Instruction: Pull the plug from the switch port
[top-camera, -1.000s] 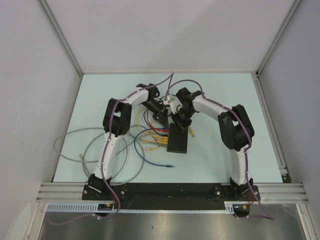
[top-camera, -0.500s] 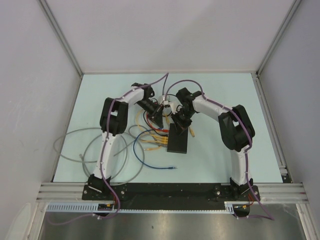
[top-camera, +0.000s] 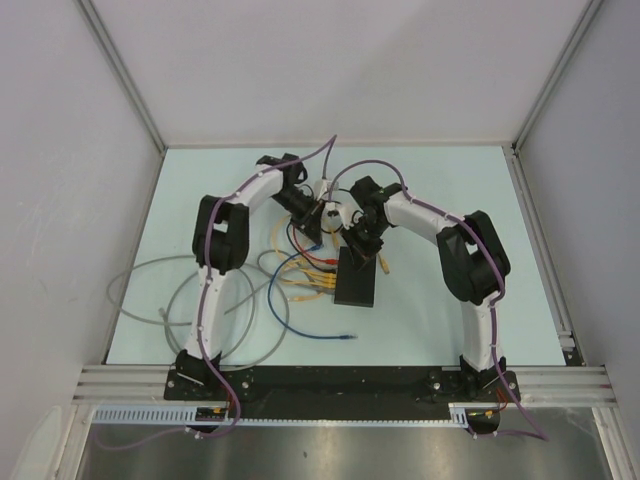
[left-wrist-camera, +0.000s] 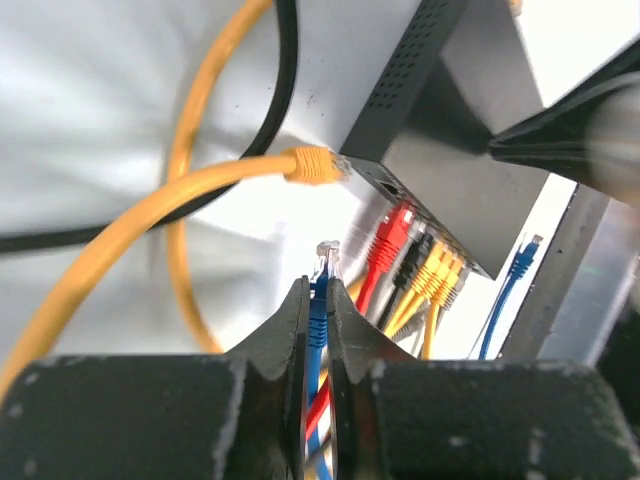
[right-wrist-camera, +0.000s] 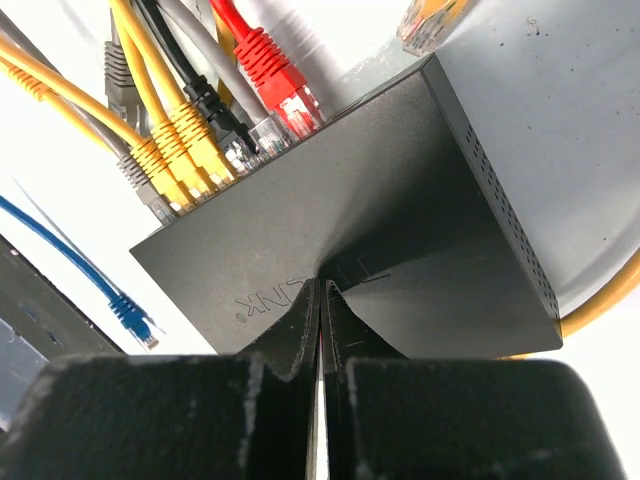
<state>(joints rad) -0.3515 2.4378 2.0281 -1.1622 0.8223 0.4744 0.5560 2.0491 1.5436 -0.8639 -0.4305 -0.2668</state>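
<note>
1. The top camera shows the layout. The switch (top-camera: 357, 283) lies flat near the middle of the table (top-camera: 480, 200), a little toward the near edge. Both arms bend in over its far end, and grey cable (top-camera: 150, 262) loops toward the table's left edge. How the fingers are set cannot be made out from up here.
2. The left wrist camera alone shows the grip. The left gripper (left-wrist-camera: 318, 290) is closed almost fully, pinching the blue plug (left-wrist-camera: 322, 268) just below its clear tip. The plug stands upright, apart from the switch and facing the row of sockets.
3. In that view a red plug (left-wrist-camera: 393, 228) and several yellow plugs (left-wrist-camera: 440, 275) sit in the sockets. Another yellow plug (left-wrist-camera: 312, 165) meets the switch's corner; whether it is seated cannot be told.
4. The right wrist camera shows the right gripper (right-wrist-camera: 320, 290) with its fingers together and nothing between them. Their tips press on the switch's top face.
5. Raised lettering on that face reads TP-LINK, upside down here, with the fingertips covering its middle.
6. A second blue cable end (right-wrist-camera: 135, 320) lies loose on the table, toward the near edge.
</note>
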